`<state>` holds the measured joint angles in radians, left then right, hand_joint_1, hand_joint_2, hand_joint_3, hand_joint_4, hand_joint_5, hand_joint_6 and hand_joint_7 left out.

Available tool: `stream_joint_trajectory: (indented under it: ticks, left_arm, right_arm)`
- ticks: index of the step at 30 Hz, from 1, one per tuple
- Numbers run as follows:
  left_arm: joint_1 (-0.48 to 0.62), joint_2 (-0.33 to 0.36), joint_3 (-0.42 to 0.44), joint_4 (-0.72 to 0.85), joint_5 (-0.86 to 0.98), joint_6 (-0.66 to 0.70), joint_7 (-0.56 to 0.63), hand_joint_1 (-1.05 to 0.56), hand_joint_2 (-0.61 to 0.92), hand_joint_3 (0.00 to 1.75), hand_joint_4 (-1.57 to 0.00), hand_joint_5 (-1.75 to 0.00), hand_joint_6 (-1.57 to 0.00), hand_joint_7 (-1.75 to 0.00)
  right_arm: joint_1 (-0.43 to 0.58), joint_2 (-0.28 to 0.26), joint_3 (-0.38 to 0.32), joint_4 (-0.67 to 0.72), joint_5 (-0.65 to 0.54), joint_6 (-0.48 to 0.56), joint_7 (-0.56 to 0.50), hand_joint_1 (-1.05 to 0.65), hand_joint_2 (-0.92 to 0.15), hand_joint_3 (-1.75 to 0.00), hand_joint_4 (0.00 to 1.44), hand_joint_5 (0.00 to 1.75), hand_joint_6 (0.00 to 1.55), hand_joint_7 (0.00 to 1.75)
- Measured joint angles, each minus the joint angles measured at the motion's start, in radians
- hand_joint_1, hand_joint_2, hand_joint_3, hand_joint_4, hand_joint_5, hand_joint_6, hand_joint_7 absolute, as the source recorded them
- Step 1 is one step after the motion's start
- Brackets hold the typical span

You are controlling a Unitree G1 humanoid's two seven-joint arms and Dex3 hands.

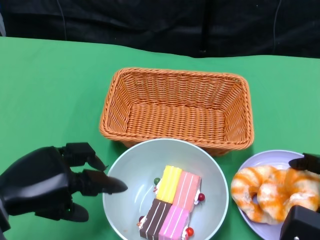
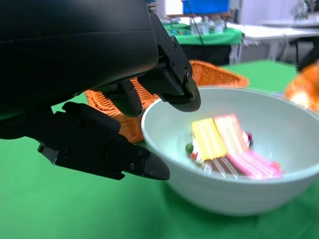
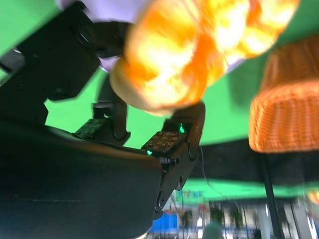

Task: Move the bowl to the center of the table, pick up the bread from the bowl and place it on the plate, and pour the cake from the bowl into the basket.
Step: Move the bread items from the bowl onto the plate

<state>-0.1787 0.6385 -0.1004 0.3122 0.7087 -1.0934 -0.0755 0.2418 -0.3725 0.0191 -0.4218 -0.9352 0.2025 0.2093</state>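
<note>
Watching the left hand [image 1: 47, 187] first: it sits just beside the bowl [image 1: 125, 175] at its near-left rim, fingers spread and holding nothing, one fingertip reaching over the lip in the left wrist view while a lower finger points at the outer wall. If I close from here with only the tip over the rim, I judge the smooth wall could slip out, or the bowl could skid across the green worktop [image 1: 50, 90] instead of lifting.

The cake [image 1: 171, 202], four striped slices with small red berries, lies loose on the bowl floor toward my side. The basket [image 1: 176, 107] stands directly behind the bowl, its front wall touching or nearly touching the far rim. That closeness worries me: a tilt forward may knock the rim against the wicker and shove the basket back, and a shallow tilt could drop slices on the wall edge or between the two. Tilting too fast, I expect the berries to roll free.

The bread [image 1: 272, 192] already rests on the plate [image 1: 250, 165] at the right. My right hand [image 1: 306, 200] is at it; the right wrist view shows fingers [image 3: 172, 142] close under the bread, but I cannot tell whether they grip it or have let go. Pulling away while pinching would drag the bread off the plate.
</note>
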Motion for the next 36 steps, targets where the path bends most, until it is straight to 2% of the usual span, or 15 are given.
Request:
stream_joint_trajectory:
  ticks: [3, 7, 9, 13, 16, 22, 27, 32, 33, 35, 36]
  left_arm:
    - [-0.029, 0.012, -0.02, 0.019, 0.116, -0.03, 0.079, -0.32, 0.78, 0.0, -0.46, -0.58, -0.72, -0.08]
    - [-0.051, 0.026, -0.035, 0.029, 0.174, -0.036, 0.155, -0.32, 0.77, 0.0, -0.48, -0.55, -0.73, -0.07]
    - [-0.074, 0.031, -0.061, 0.032, 0.221, -0.036, 0.201, -0.39, 0.78, 0.0, -0.51, -0.5, -0.74, -0.05]
    - [-0.155, 0.058, -0.193, 0.044, 0.471, -0.01, 0.363, -0.45, 0.87, 0.01, -0.57, -0.33, -0.73, -0.01]
    - [-0.203, 0.069, -0.267, 0.06, 0.552, 0.027, 0.475, -0.44, 0.9, 0.01, -0.6, -0.29, -0.72, 0.0]
    - [-0.344, 0.075, -0.504, 0.123, 0.782, 0.156, 0.775, -0.48, 0.89, 0.01, -0.63, -0.28, -0.71, 0.0]
    - [-0.423, 0.074, -0.639, 0.206, 0.828, 0.217, 0.898, -0.45, 0.9, 0.01, -0.64, -0.3, -0.72, -0.01]
    - [-0.439, 0.079, -0.702, 0.228, 0.826, 0.261, 0.979, -0.45, 0.82, 0.0, -0.68, -0.34, -0.75, -0.02]
    - [-0.443, 0.079, -0.714, 0.232, 0.825, 0.266, 1.008, -0.44, 0.82, 0.0, -0.65, -0.39, -0.74, -0.01]
    - [-0.453, 0.078, -0.728, 0.235, 0.822, 0.272, 1.032, -0.43, 0.83, 0.0, -0.52, -0.61, -0.73, 0.0]
    - [-0.457, 0.078, -0.732, 0.236, 0.82, 0.275, 1.033, -0.44, 0.84, 0.0, -0.5, -0.66, -0.74, -0.01]
  right_arm:
    - [0.005, -0.03, 0.026, -0.069, -0.075, 0.065, 0.144, -0.54, -0.92, -0.1, 0.3, 0.15, 0.31, 0.0]
    - [0.007, -0.033, 0.034, -0.095, -0.108, 0.091, 0.202, -0.56, -0.92, -0.1, 0.29, 0.15, 0.29, 0.0]
    - [0.022, -0.034, 0.035, -0.121, -0.127, 0.105, 0.231, -0.67, -0.92, -0.11, 0.25, 0.13, 0.25, 0.0]
    - [0.105, -0.028, 0.074, -0.311, -0.2, 0.097, 0.346, -0.78, -0.92, -0.13, 0.22, 0.13, 0.2, 0.0]
    - [0.125, -0.01, 0.077, -0.336, -0.23, 0.095, 0.363, -0.81, -0.92, -0.15, 0.2, 0.13, 0.2, 0.0]
    - [0.162, 0.063, 0.092, -0.414, -0.296, 0.092, 0.398, -0.84, -0.92, -0.19, 0.17, 0.14, 0.18, 0.0]
    - [0.18, 0.114, 0.09, -0.445, -0.305, 0.085, 0.413, -0.83, -0.92, -0.19, 0.17, 0.15, 0.17, 0.0]
    - [0.204, 0.155, 0.069, -0.511, -0.286, 0.071, 0.427, -0.8, -0.92, -0.18, 0.19, 0.18, 0.19, 0.01]
    - [0.206, 0.163, 0.064, -0.513, -0.279, 0.067, 0.427, -0.8, -0.92, -0.18, 0.19, 0.18, 0.19, 0.01]
    - [0.209, 0.179, 0.061, -0.513, -0.276, 0.063, 0.427, -0.79, -0.92, -0.18, 0.19, 0.19, 0.19, 0.01]
    - [0.209, 0.183, 0.059, -0.513, -0.276, 0.061, 0.427, -0.78, -0.92, -0.18, 0.19, 0.19, 0.19, 0.01]
